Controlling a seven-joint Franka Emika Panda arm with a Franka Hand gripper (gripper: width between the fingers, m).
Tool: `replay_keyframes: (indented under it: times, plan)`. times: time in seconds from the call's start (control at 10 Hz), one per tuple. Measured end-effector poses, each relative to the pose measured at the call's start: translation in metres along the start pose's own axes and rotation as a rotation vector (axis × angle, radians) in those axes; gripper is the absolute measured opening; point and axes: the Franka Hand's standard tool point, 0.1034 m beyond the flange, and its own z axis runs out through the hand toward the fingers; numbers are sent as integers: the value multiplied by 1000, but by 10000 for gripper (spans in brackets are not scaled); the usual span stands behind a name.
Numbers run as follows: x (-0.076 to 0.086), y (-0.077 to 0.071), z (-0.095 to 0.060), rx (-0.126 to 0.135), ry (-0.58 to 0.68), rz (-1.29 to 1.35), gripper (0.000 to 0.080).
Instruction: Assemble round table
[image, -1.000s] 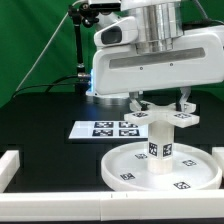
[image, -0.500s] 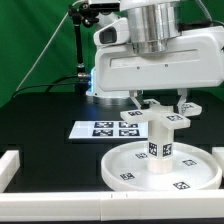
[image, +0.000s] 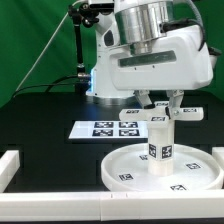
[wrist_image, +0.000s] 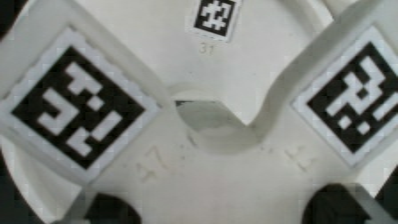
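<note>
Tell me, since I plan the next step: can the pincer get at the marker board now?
Probably not yet: the pincer appears occupied by the cross-shaped piece on the leg. The marker board itself lies uncovered.

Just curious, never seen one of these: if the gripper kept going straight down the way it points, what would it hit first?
Probably the cross-shaped piece, which sits right under the gripper on top of the cylinder leg. It already looks in contact, though the jaws' state is hard to judge.

Cross-shaped piece (image: 161, 113) atop leg (image: 160, 148), on disc (image: 122, 166)
</note>
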Motion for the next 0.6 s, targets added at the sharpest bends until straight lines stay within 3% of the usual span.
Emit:
replay_keyframes:
  times: [0.2,0.6]
  plan:
    - [0,-1,0,20,8,149,445]
    - [0,-2,0,23,10,227,445]
